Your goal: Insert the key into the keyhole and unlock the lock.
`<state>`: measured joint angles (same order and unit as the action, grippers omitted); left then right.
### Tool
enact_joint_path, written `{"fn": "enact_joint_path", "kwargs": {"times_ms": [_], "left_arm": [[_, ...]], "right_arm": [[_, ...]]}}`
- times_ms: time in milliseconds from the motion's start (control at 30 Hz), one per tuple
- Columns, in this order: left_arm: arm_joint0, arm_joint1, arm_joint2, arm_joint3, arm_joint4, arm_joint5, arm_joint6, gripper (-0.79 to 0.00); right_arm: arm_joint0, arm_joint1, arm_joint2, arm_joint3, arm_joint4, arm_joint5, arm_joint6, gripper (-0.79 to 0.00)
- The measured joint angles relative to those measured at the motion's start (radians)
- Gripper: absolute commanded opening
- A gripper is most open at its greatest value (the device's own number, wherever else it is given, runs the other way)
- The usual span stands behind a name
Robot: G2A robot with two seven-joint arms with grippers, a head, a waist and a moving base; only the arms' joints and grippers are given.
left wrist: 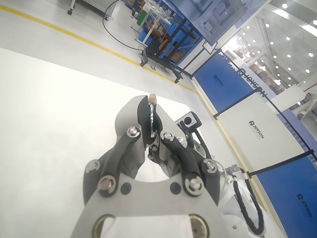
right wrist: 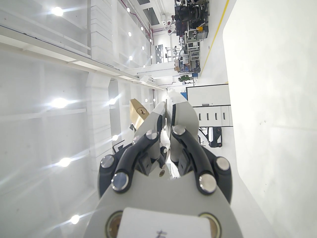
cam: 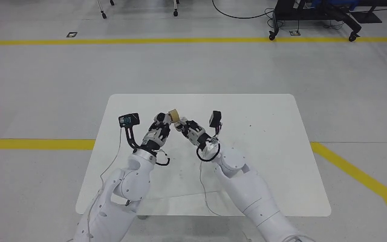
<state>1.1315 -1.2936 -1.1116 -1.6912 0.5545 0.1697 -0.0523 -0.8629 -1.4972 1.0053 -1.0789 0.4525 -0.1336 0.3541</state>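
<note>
A white bench (cam: 266, 121) stands on a grey floor with yellow lines. Above its middle, the left arm's jaws are closed on the shackle (left wrist: 151, 121) of a brass lock (cam: 173, 114). The right arm's jaws grip the key (right wrist: 168, 115) just beside the lock, outside its keyhole (right wrist: 142, 111).

Above white table (cam: 266, 127), left tool (cam: 163, 119) at brass lock (cam: 173, 114), right tool (cam: 182, 126) adjacent

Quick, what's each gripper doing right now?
Left gripper: shut on the lock.
Right gripper: shut on the key.
</note>
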Motion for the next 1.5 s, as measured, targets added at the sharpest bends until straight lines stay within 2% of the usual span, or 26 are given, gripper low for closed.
{"fn": "enact_joint_path", "kwargs": {"times_ms": [267,700,1200,1500], "left_arm": [[-0.047,-0.022,0.037,0.034,-0.006,0.058,0.018,-0.785],[-0.043,-0.032,0.031,0.058,0.012,0.039,-0.018,-0.785],[-0.003,-0.019,-0.053,0.034,-0.012,-0.028,-0.185,-0.785],[0.015,-0.013,-0.168,0.033,-0.218,-0.099,-0.26,-0.785]], "right_arm": [[-0.006,-0.003,0.005,-0.003,-0.018,0.005,0.003,-0.785],[-0.012,-0.007,0.019,-0.008,-0.03,0.014,0.006,-0.785],[-0.009,-0.011,0.054,-0.004,-0.015,0.012,0.011,-0.785],[-0.023,0.003,0.132,-0.025,0.033,0.009,0.052,-0.785]]}}
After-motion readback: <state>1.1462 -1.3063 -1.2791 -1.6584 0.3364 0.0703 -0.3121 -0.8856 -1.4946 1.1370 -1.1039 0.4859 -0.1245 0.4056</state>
